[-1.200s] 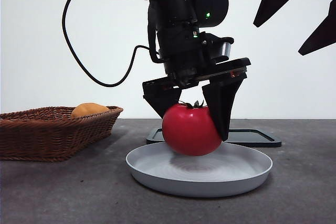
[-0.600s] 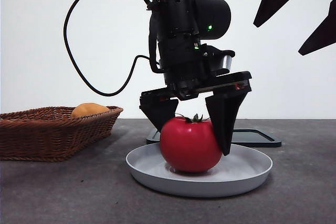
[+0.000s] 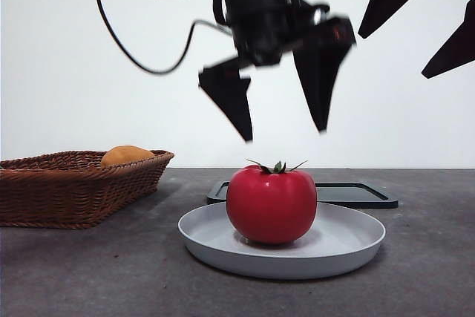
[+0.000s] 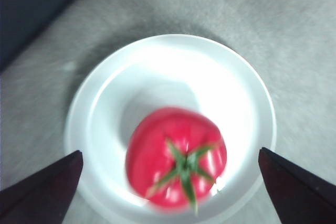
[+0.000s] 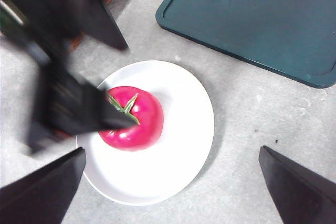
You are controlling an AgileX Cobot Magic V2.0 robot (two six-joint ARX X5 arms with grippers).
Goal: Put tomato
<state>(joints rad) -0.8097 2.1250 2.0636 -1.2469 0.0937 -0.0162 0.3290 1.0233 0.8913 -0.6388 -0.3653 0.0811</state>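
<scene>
The red tomato [image 3: 271,205] with a green stem rests upright on the white plate [image 3: 349,246] in the middle of the table. It also shows in the left wrist view [image 4: 176,159] and the right wrist view [image 5: 132,118]. My left gripper [image 3: 282,135] hangs open and empty above the tomato, clear of it. Its jaws stand wide apart in the left wrist view [image 4: 170,182], with the plate [image 4: 236,85] below. My right gripper [image 5: 170,187] is open and empty, high up at the right, seen as black tips at the top right of the front view [image 3: 434,16].
A wicker basket [image 3: 44,194] with an orange fruit [image 3: 126,155] in it stands at the left. A dark green tray [image 3: 356,194] lies flat behind the plate, also seen in the right wrist view [image 5: 262,19].
My left gripper lowered the tomato onto the plate, opened its jaws and rose straight up. The tomato stays on the plate. The right arm has not moved.
</scene>
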